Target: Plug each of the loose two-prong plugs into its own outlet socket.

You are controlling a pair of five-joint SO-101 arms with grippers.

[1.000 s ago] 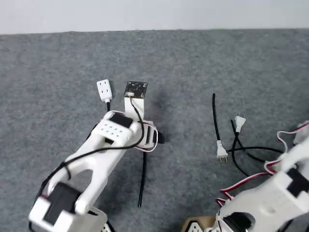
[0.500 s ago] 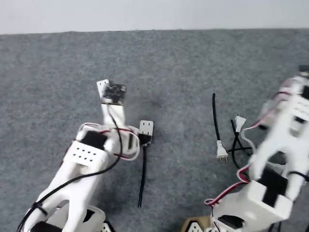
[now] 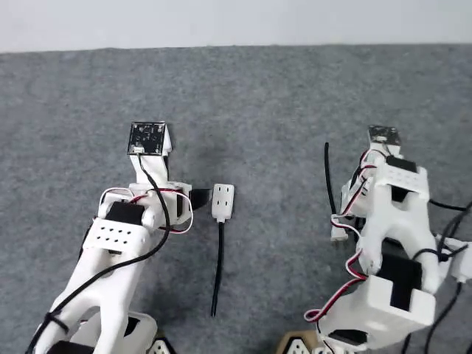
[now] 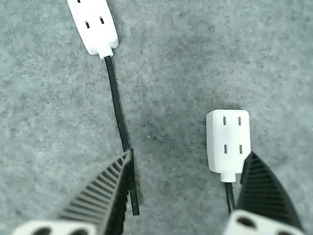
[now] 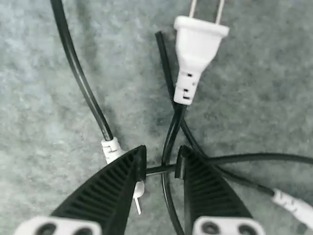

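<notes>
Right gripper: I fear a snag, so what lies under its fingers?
Crossing black cords on grey carpet. One black ribbed finger partly covers a small white two-prong plug, hiding most of its prongs.

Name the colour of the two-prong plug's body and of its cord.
The plug is white, its cord black; clearest in the right wrist view.
</notes>
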